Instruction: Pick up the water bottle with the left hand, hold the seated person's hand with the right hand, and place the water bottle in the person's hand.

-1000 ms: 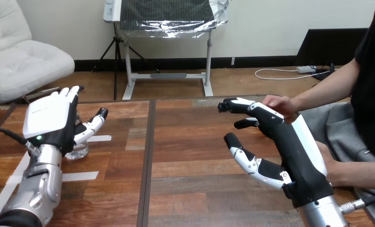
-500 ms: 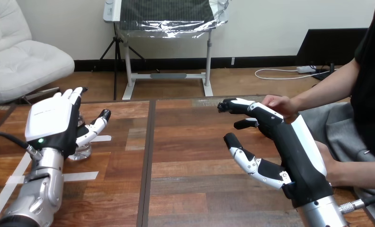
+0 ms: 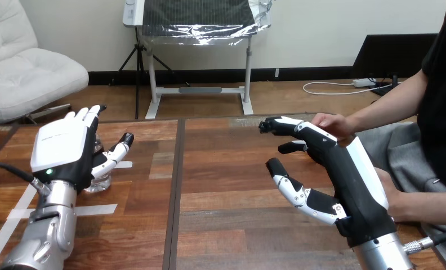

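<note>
Risks toppling water bottle [image 3: 101, 181] on table [image 3: 221, 169] if closing off-centre: left robot hand [image 3: 60, 147] spread open just beside it. Well right of bottle, right robot hand [image 3: 344, 169] released, unclasped beside person's hand [image 3: 332, 124].

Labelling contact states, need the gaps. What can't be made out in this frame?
- Water bottle: head view, mostly hidden behind the left hand; whether they touch cannot be told.
- Person's hand: head view, partly behind the right hand; touching or apart is unclear.
</note>
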### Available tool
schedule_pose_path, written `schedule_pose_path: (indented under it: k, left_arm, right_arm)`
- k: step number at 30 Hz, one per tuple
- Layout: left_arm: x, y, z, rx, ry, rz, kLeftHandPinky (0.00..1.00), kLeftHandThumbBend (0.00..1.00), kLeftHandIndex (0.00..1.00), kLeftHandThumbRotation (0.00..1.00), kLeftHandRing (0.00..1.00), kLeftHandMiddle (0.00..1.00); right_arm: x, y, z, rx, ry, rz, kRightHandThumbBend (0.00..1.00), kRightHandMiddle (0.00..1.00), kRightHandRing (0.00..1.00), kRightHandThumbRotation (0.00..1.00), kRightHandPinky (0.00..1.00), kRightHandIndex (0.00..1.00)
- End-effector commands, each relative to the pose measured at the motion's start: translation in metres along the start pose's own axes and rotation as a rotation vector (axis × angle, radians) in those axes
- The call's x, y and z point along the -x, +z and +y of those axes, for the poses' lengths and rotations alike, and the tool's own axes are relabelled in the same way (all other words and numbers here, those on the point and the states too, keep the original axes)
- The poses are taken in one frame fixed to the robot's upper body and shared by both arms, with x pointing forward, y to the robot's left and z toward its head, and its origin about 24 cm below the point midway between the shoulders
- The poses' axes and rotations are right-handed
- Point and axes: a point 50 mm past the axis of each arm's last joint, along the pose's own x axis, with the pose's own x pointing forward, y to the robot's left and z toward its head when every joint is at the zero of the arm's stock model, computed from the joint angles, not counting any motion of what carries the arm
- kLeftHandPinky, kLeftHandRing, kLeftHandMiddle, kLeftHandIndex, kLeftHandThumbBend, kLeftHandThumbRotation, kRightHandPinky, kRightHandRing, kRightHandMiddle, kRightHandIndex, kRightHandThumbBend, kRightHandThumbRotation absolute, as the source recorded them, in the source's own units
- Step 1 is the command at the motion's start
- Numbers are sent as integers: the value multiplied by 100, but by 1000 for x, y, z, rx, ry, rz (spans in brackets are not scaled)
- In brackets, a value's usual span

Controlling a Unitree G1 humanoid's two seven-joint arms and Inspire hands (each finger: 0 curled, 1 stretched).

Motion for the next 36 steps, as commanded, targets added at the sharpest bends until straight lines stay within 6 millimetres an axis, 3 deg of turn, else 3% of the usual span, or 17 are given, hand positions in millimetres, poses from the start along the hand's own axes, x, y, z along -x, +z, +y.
schedule_pose_path:
  k: [1,36]
  left_arm:
    - [26,-6,-33,5,-160,35,85,50,91,100,89,92]
    - [40,0,-32,27,-128,-8,84,50,90,100,88,91]
  right_arm:
    - [-18,16,-7,12,-32,-103,29,82,80,0,68,72]
    - [-20,16,-7,18,-29,-107,29,81,80,0,69,72]
